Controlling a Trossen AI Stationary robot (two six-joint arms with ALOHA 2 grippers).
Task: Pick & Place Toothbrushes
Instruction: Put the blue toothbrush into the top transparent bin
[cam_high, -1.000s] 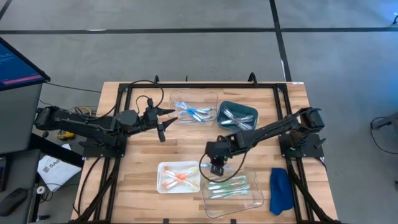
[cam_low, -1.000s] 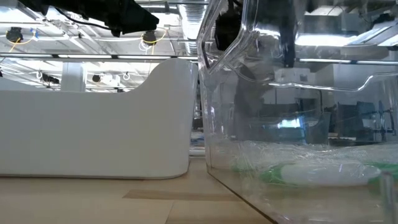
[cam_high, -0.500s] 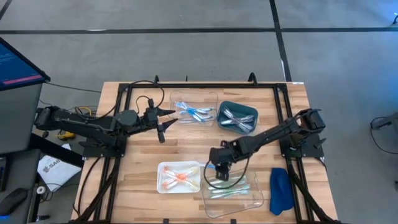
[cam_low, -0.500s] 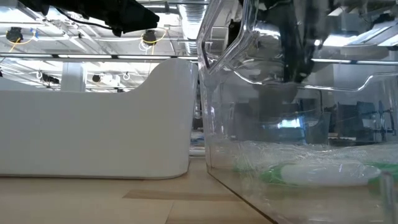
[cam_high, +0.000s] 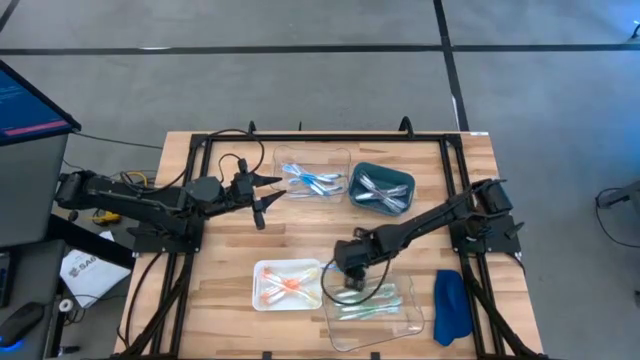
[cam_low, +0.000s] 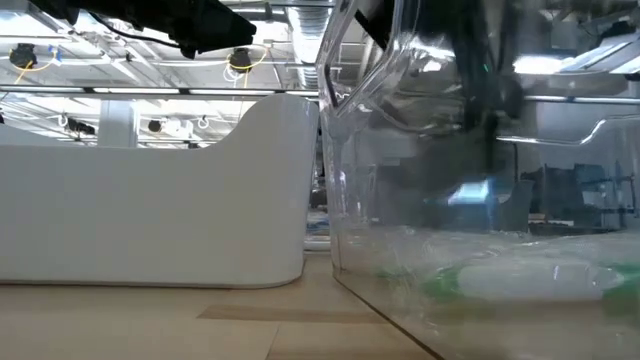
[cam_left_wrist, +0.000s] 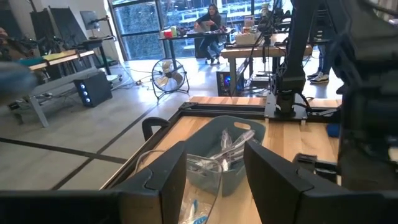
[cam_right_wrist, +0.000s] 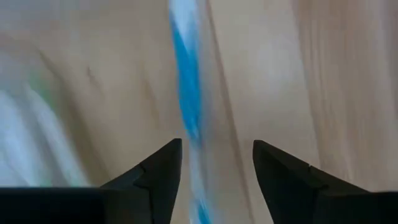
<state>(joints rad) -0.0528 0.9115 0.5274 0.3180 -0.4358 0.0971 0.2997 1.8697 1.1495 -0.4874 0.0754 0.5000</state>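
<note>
The right gripper (cam_high: 350, 283) has lowered a little beside the clear tray (cam_high: 400, 326) holding green toothbrushes (cam_high: 368, 304) — its fingers now parted around a blue toothbrush (cam_right_wrist: 185, 93), not yet grasped. The left gripper (cam_high: 258, 190) waits with fingers open near the far trays.

Surface (cam_high: 220, 280): your wooden slatted top.
Far side: you have a clear tray (cam_high: 313, 168) beside a teal bin (cam_high: 382, 190).
Near side: you have a white tray (cam_high: 287, 284), a clear tray (cam_high: 372, 322), a blue cloth (cam_high: 450, 306).
</note>
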